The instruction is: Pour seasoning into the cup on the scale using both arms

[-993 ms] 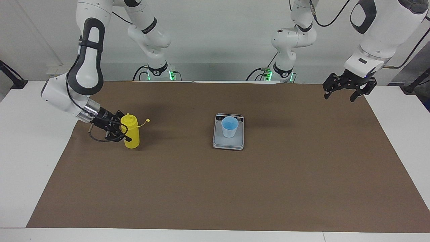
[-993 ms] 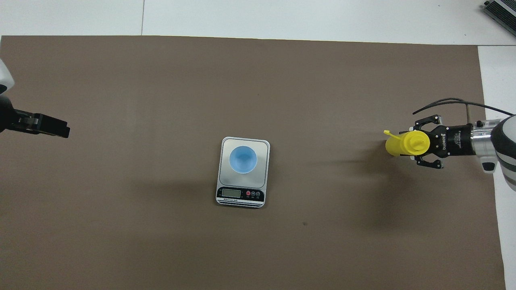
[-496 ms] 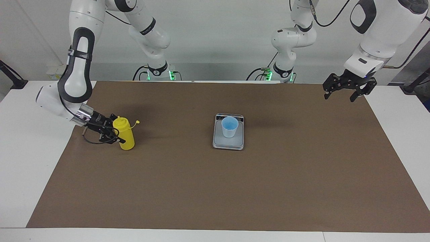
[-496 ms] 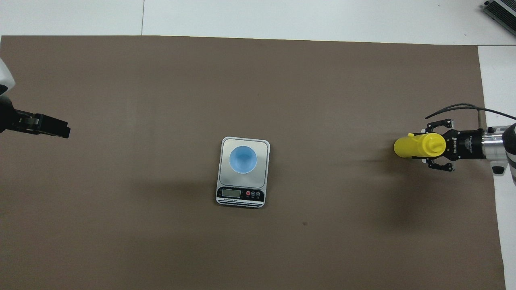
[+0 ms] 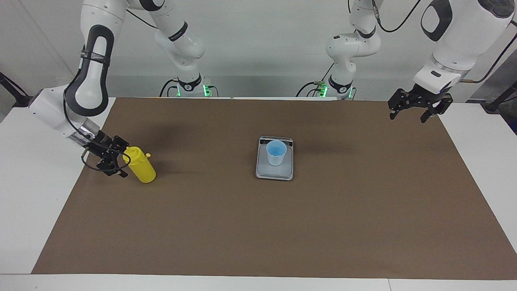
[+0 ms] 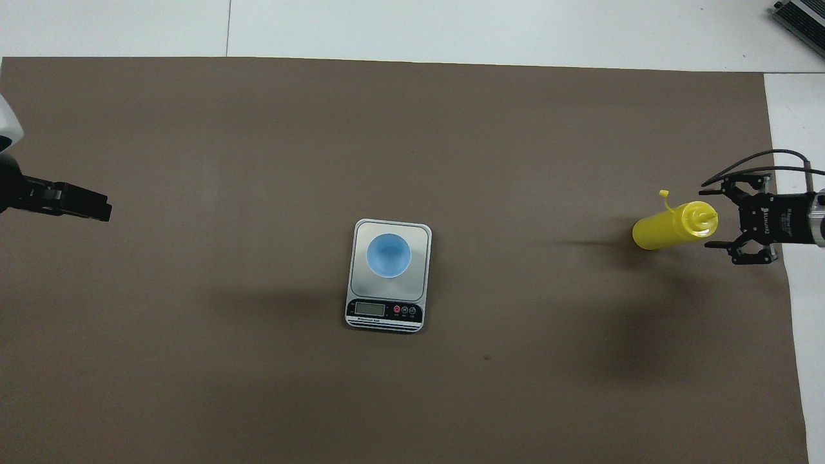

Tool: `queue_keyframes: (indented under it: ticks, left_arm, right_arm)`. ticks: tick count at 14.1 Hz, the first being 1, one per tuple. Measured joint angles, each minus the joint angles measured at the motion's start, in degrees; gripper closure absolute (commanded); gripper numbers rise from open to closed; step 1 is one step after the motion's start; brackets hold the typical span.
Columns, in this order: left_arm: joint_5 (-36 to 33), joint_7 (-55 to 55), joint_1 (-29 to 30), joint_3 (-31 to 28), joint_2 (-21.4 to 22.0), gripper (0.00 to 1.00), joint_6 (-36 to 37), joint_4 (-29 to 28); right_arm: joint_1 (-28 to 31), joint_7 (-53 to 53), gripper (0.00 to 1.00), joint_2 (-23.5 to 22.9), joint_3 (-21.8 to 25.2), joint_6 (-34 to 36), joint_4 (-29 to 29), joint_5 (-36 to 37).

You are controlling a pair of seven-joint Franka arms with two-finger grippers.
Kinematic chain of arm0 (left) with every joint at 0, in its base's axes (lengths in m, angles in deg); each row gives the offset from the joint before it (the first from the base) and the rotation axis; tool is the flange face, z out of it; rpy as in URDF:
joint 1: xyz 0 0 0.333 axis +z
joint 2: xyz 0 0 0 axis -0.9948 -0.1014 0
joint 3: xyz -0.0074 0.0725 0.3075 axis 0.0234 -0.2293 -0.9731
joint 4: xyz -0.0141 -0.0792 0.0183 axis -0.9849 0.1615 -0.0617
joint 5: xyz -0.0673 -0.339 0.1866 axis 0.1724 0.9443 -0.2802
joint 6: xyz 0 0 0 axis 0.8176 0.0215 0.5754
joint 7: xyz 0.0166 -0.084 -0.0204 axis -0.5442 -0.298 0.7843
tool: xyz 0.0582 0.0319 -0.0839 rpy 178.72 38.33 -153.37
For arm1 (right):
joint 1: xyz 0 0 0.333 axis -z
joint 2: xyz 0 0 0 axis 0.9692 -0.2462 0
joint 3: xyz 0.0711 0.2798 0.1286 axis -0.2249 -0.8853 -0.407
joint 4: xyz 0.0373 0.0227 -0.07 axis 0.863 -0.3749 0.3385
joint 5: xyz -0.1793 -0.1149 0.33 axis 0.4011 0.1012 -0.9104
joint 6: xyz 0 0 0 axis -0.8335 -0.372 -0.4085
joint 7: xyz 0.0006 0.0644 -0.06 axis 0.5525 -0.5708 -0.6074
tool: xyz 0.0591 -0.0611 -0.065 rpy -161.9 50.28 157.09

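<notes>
Right gripper [image 5: 115, 161] at the left of the facing frame, fingers spread wide, holding nothing; the seasoning [image 5: 140, 164] stands upright on the brown mat [image 5: 258, 226] just beside it, touching or not, cannot tell. Mid-frame, the cup [image 5: 276, 152] stands on the scale [image 5: 274, 171], with open mat between bottle and scale. Upper right, left gripper [image 5: 416, 107] waits, spread wide and holding nothing, over the mat's corner.

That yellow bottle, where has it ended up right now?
The yellow bottle stands on the brown mat at the right arm's end of the table, upright, just beside the open right gripper and well apart from the scale.
</notes>
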State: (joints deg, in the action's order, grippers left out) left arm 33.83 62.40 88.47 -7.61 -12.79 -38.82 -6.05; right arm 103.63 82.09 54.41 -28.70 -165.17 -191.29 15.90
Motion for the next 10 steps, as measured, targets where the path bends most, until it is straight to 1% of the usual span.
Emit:
queue_keyframes:
  ticks: [3,6,7,10]
  left_arm:
    - [0.00,0.00,0.00,0.12,0.00,0.00,0.03,0.00]
    - [0.00,0.00,0.00,0.07,0.00,0.00,0.05,-0.01]
    - [0.00,0.00,0.00,0.06,0.00,0.00,0.05,-0.01]
    - [0.00,0.00,0.00,0.06,0.00,0.00,0.05,-0.02]
  right_arm:
    - [-0.36,-4.95,0.00,2.22,-0.29,0.01,0.50,8.81]
    - [-3.12,-11.55,0.00,4.50,-0.58,1.06,0.65,17.55]
    - [-4.49,-14.08,0.00,5.35,-0.62,1.61,0.67,19.16]
    - [-8.22,-18.61,0.00,8.05,-0.72,1.79,0.96,20.38]
